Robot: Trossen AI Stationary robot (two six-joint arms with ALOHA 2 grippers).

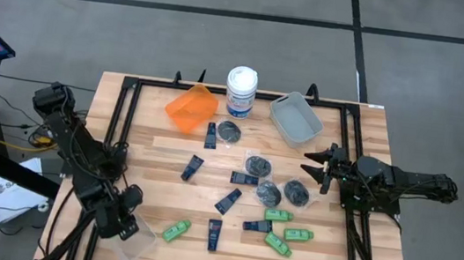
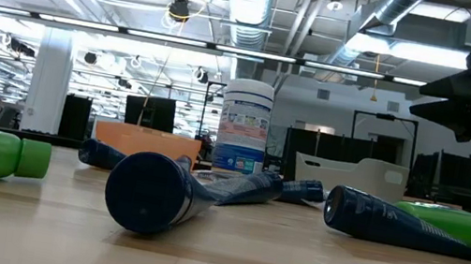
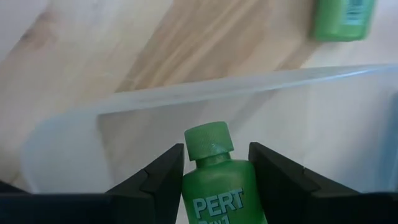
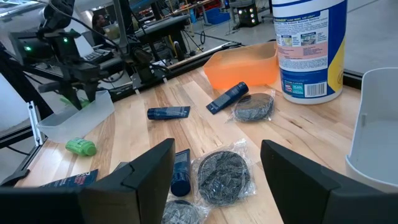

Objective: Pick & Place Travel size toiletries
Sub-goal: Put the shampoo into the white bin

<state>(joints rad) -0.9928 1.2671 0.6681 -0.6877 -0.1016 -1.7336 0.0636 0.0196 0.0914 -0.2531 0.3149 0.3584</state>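
My left gripper (image 3: pixel 216 149) is at the table's near left corner (image 1: pixel 126 215), shut on a bright green bottle (image 3: pixel 217 186) over a clear plastic bin (image 3: pixel 217 87). The other travel size toiletries lie on the wood. They are green bottles (image 1: pixel 175 230) (image 1: pixel 287 233), navy tubes (image 1: pixel 193 168) (image 1: pixel 214 233) and round grey pads (image 1: pixel 257 164) (image 1: pixel 297 191). My right gripper (image 1: pixel 309 163) waits open at the table's right side, above the table and touching nothing. My left gripper pinches the green bottle between its two fingers, on the body's sides just behind the shoulder (image 3: pixel 214 177). The fingers come steeply from above and lie along the bottle. The cap (image 3: pixel 209 140) sticks out past the fingertips, pointing down into the clear bin, clear of the table.
An orange bin (image 1: pixel 191 109), a white tub with a blue label (image 1: pixel 240 91) and a grey bin (image 1: pixel 295 118) stand along the far edge. A black frame (image 1: pixel 117 125) runs round the table. One green bottle (image 4: pixel 81 147) lies just beside the clear bin (image 4: pixel 74 118).
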